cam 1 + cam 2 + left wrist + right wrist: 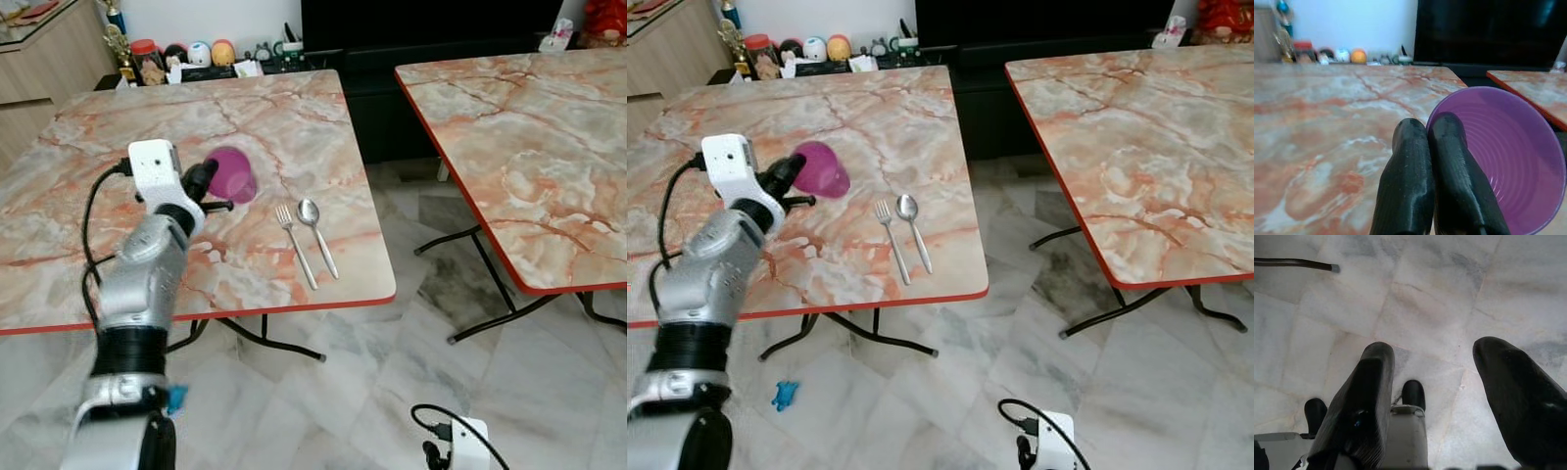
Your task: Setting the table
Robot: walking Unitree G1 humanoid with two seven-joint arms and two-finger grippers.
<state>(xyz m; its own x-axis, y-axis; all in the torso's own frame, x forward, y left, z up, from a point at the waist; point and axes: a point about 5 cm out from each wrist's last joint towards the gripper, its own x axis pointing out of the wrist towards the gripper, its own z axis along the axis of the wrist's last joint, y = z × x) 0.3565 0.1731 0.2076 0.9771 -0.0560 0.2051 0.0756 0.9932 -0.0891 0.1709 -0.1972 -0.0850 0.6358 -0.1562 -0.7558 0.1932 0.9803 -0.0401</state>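
A purple plastic bowl (233, 175) hangs tilted on its side just above the near marble table (118, 147). My left gripper (203, 181) is shut on the bowl's rim, and the two black fingers (1422, 186) pinch its edge in the left wrist view, where the bowl (1511, 156) faces the camera. A fork (296, 245) and a spoon (317, 235) lie side by side on the table, to the right of the bowl and near the front edge. My right gripper (1432, 396) hangs low over the floor, open and holding nothing.
A second marble table (529, 147) stands to the right across a gap of tiled floor (411, 343). Small toys and jars (186, 54) line a low shelf behind the near table, beside a dark TV unit (431, 39). A blue scrap (784, 395) lies on the floor.
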